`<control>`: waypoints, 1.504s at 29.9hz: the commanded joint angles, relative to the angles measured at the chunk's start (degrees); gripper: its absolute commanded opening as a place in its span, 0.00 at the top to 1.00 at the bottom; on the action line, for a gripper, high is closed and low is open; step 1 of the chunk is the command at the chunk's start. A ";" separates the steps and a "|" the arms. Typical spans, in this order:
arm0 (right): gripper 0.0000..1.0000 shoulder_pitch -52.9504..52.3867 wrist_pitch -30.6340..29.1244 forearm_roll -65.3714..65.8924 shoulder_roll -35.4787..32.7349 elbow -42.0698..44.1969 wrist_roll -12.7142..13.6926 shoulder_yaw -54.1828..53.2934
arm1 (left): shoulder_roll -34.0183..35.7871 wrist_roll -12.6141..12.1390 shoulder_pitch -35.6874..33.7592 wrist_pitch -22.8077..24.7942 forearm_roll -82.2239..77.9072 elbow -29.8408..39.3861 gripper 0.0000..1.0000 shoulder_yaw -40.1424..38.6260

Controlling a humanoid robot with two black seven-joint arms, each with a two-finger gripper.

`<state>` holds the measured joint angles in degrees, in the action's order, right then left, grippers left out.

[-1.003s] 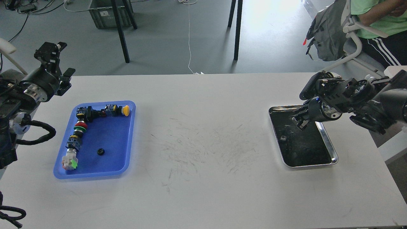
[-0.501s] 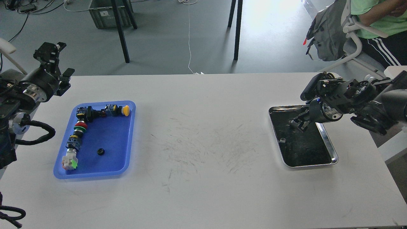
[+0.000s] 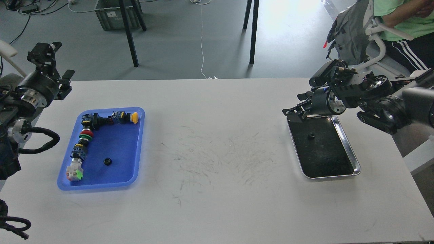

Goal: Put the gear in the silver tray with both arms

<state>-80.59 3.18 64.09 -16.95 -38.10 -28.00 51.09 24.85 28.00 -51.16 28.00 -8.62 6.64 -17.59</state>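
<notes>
The silver tray (image 3: 349, 149) lies on the table at the right. A small black gear (image 3: 310, 136) lies loose on its dark floor, in the far half. My right gripper (image 3: 296, 109) hangs open and empty over the tray's far left corner, up and to the left of that gear. A second small black gear (image 3: 107, 161) lies in the blue tray (image 3: 134, 149) at the left. My left gripper (image 3: 54, 66) is open and empty, raised beyond the table's far left corner, well away from the blue tray.
A row of push-button switches (image 3: 86, 134) with red, green and yellow caps lies along the blue tray's left and far sides. A seated person (image 3: 403, 27) and a grey backpack (image 3: 349, 37) are beyond the table's far right corner. The scuffed white table (image 3: 217, 152) spans the view.
My right gripper has risen out of the silver tray and moved far-left, leaving a gear on the tray floor. My left gripper has drawn back a little to the left and up.
</notes>
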 commanded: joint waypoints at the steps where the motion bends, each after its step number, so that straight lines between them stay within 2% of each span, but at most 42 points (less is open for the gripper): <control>1: 0.14 0.17 -0.02 -3.16 -0.89 0.66 0.00 -4.06 | 0.11 0.00 0.27 0.00 1.49 -0.22 0.01 -0.96; 12: 0.12 2.89 0.50 -11.88 -0.28 5.05 0.00 -18.38 | -3.32 0.00 0.44 0.00 3.25 -0.40 0.01 -4.91; 16: 0.12 5.79 0.95 -12.49 -0.10 7.07 0.00 -29.61 | -6.30 0.00 1.59 0.00 3.78 -1.27 0.01 -5.27; 22: 0.12 11.59 1.30 -15.31 1.21 9.01 0.00 -47.30 | -6.66 0.00 1.76 0.00 3.78 -0.75 0.01 -4.91; 30: 0.12 13.35 1.39 -18.72 2.44 8.92 0.00 -50.12 | -5.52 0.00 1.50 0.00 7.20 -0.67 0.01 -7.72; 37: 0.12 13.27 1.82 -25.58 4.46 9.10 0.00 -50.74 | -6.40 0.00 1.94 0.00 6.25 -0.49 0.01 -6.50; 42: 0.12 13.88 2.35 -29.63 4.90 9.01 0.00 -53.11 | -6.48 0.00 1.85 0.00 4.48 -0.48 0.01 1.49; 45: 0.12 14.49 2.35 -30.42 5.26 9.10 0.00 -54.08 | -6.22 0.00 1.94 0.00 4.22 -0.13 0.01 3.26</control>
<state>-66.57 5.52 34.46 -11.92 -29.06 -28.00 -2.23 18.46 28.00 -49.24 28.01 -4.17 6.31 -16.07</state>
